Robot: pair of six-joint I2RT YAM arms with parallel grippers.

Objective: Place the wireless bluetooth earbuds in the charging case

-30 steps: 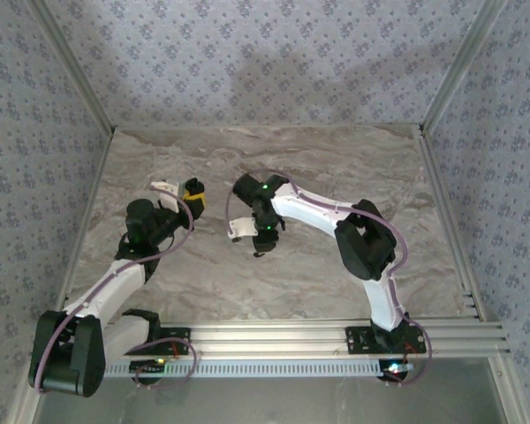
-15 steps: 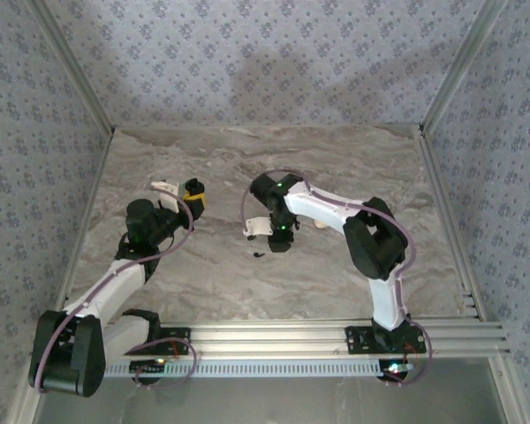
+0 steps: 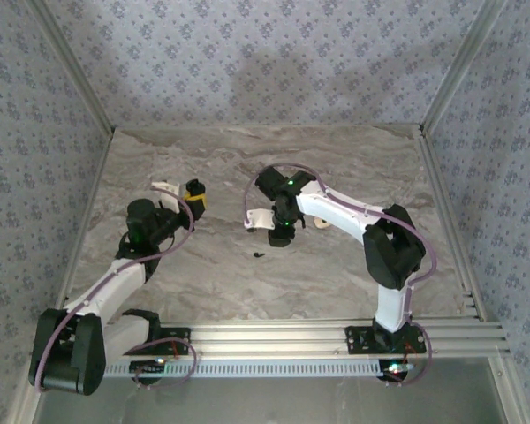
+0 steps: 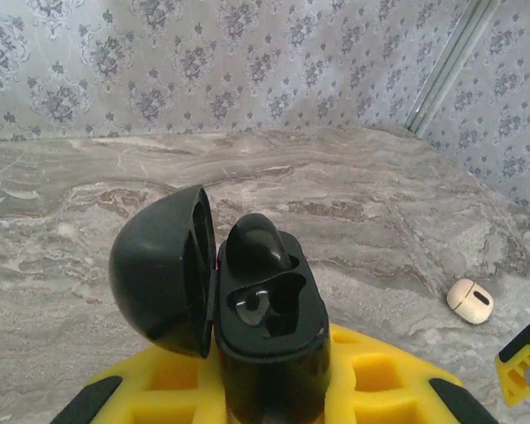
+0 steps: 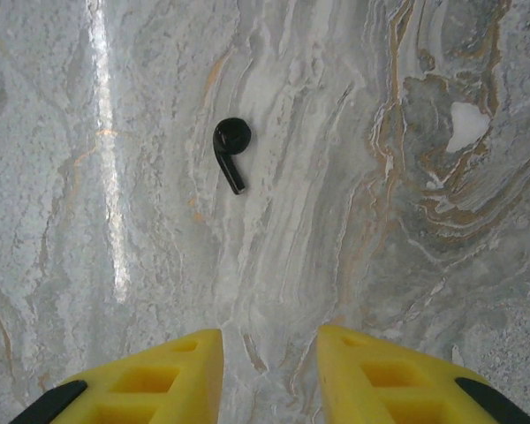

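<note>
The left claw pinches the open charging case. The right claw hangs spread and empty above the worktop. The loose earbud lies at eleven o'clock from it. The pick-up seems in hand; next, I think, it must centre over the earbud, descend and close.

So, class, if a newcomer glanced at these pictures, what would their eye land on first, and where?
First, the open black charging case, lid swung left, clamped in the left gripper over the table's left middle. Next, one tiny black earbud lying alone on the marble table, just ahead of the right gripper, whose yellow jaws stand open above the marble.
</note>
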